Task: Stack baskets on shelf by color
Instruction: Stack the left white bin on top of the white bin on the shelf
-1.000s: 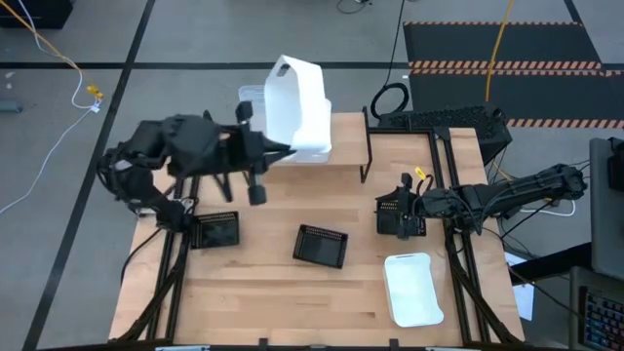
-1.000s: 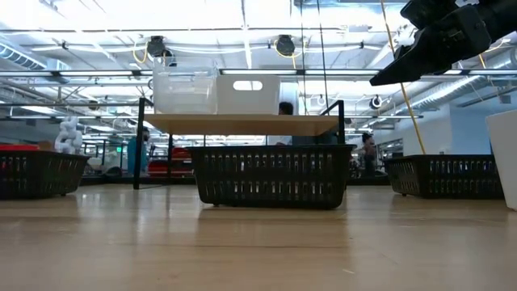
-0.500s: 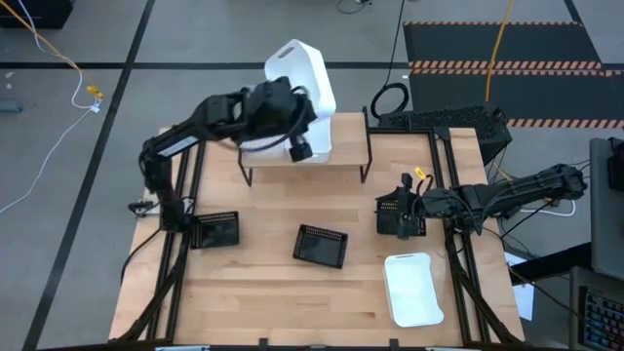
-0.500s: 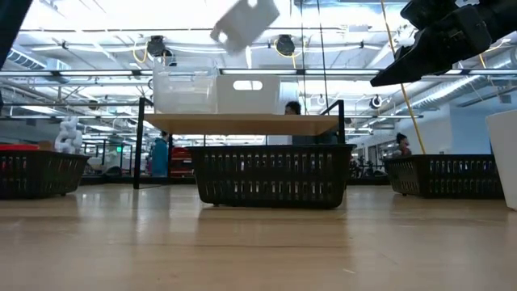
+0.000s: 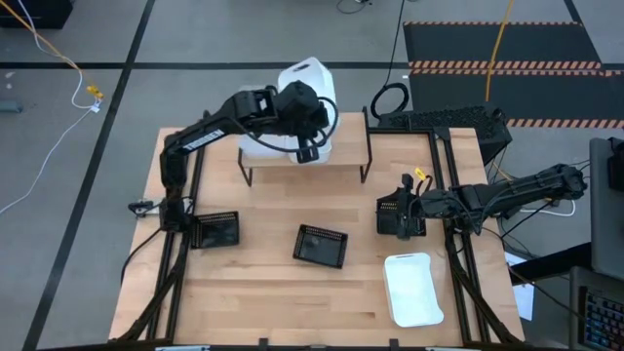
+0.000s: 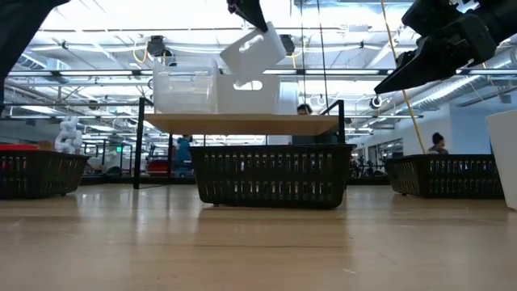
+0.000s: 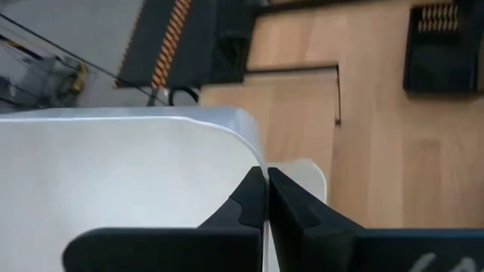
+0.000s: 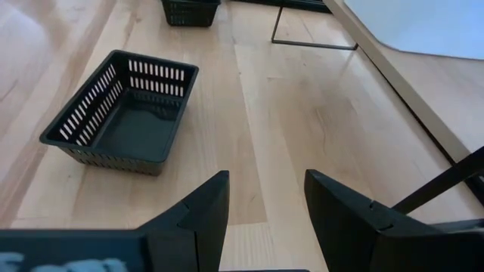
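Since the earlier frame the left claw, clamped on a white basket, carries it tilted just above the white basket on the shelf, probably slightly right of it, while the right claw waits open over the counter.

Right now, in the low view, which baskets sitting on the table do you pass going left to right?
Left black basket → middle black basket → right black basket → white basket at the right edge.
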You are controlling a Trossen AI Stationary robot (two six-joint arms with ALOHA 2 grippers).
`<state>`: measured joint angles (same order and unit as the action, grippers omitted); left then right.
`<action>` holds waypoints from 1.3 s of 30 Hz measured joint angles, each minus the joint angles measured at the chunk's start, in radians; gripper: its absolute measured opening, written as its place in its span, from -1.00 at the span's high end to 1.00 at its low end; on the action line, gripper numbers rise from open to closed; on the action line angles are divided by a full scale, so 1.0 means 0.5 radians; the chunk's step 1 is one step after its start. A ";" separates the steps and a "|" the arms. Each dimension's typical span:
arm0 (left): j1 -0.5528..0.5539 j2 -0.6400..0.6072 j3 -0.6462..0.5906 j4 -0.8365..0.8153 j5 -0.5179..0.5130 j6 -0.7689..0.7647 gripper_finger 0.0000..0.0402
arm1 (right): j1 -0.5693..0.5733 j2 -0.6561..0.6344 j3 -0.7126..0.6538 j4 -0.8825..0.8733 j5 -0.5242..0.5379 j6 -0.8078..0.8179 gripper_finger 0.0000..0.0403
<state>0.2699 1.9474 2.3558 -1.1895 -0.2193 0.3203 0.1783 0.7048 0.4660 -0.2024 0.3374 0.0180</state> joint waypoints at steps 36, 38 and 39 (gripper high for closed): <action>-0.039 0.023 -0.129 -0.286 -0.044 -0.244 0.58 | 0.000 0.000 -0.001 -0.003 0.002 0.009 0.16; -0.027 0.023 -0.178 -0.285 -0.028 -0.246 0.57 | 0.000 0.000 -0.001 -0.008 0.002 0.010 0.16; -0.020 0.023 -0.205 -0.278 -0.004 -0.248 0.55 | 0.000 0.000 -0.001 -0.010 0.002 0.013 0.16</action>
<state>0.2599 1.9590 2.2534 -1.3286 -0.2215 0.1963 0.1783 0.7048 0.4656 -0.2076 0.3386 0.0245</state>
